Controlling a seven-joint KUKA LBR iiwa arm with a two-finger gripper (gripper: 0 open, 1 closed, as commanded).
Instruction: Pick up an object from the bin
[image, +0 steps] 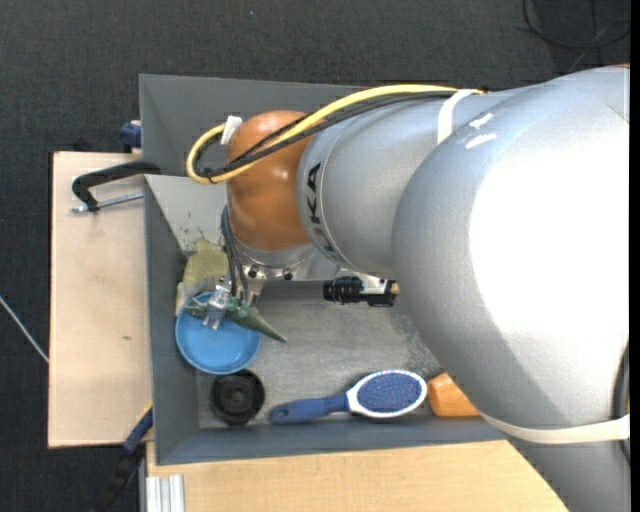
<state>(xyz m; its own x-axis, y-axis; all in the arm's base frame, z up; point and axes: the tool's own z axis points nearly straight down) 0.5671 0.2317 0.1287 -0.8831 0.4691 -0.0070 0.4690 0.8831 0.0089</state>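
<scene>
The arm (480, 250) enters from the right side of the camera view and extends across the grey metal bin (170, 115); its broad grey links cover the right and upper parts of the bin. The wrist section carries a rounded orange cover (262, 190), and a yellow cable (330, 105) runs from the upper link in a loop to the left of that cover. Below the cover, the wrist points down toward the left-hand side of the bin floor. The gripper (228, 300) sits low in the bin, close to the left wall. Its tip is at the upper rim of a blue bowl (217, 345). Whether the pincer is released or clenched cannot be told from this view, and no object can be confirmed as grasped. The blue bowl lies open side up in the lower left part of the bin, directly below the gripper tip and touching it or nearly so. A dark green pointed piece (258, 324) lies across the bowl's upper right rim, just beside the gripper. An olive-yellow soft piece (203, 268) lies against the left wall, just above the bowl and to the left of the gripper. A black round part (236, 395) sits below the bowl in the lower left corner. A blue-handled brush (350, 398) with an oval head lies along the lower wall, well apart from the gripper, and an orange object (452, 397) is partly hidden by the arm next to the brush head. A black cylindrical fitting is mounted on the wrist near the centre, under the edge of the arm.
</scene>
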